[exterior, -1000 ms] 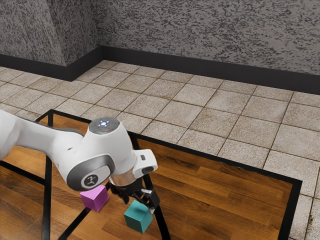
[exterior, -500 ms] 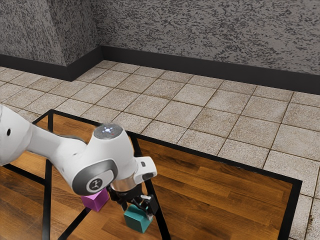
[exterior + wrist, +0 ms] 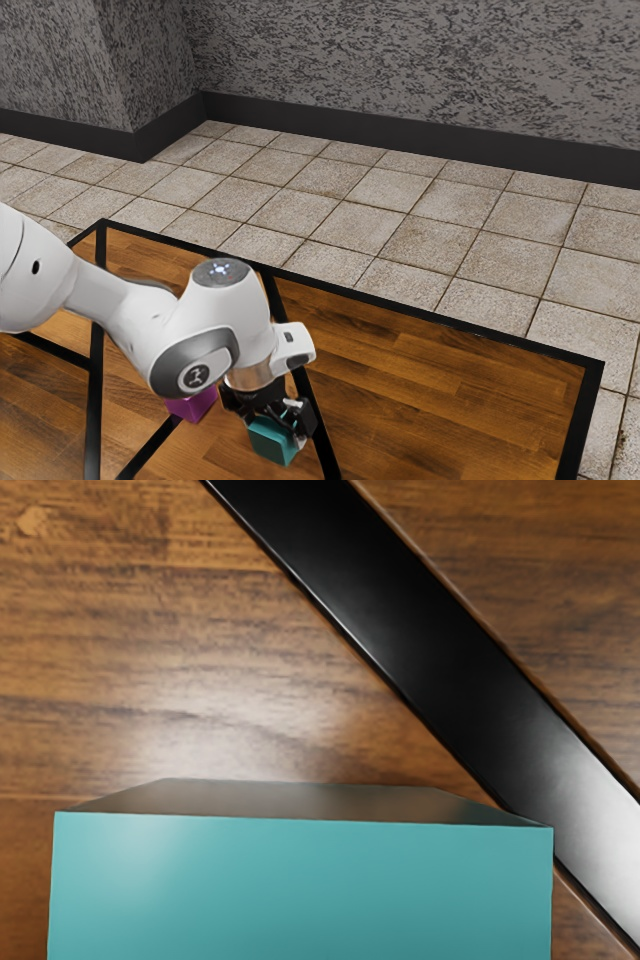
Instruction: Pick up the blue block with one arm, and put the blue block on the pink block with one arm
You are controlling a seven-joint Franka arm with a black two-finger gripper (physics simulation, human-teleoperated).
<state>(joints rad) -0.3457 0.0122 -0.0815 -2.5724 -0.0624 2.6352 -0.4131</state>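
The blue block (image 3: 270,443), teal in colour, sits on the wooden table (image 3: 450,400) near the front edge. My gripper (image 3: 268,420) has come down over it, and its black fingers stand open on either side of the block's upper part. In the wrist view the blue block (image 3: 300,890) lies right under my hand. The pink block (image 3: 190,406), more purple in tone, rests just to the exterior view's left of the blue one and is largely hidden behind my arm's white wrist.
A black frame bar (image 3: 326,455) runs across the tabletop close to the blue block on the exterior view's right; it appears as a black bar (image 3: 450,680) beside the block in the wrist view. Open wood stretches toward the exterior view's right.
My hand has dropped steadily toward the table, from above the blue block to fingers level with its top. Both blocks have stayed put, and my arm now hides more of the pink one.
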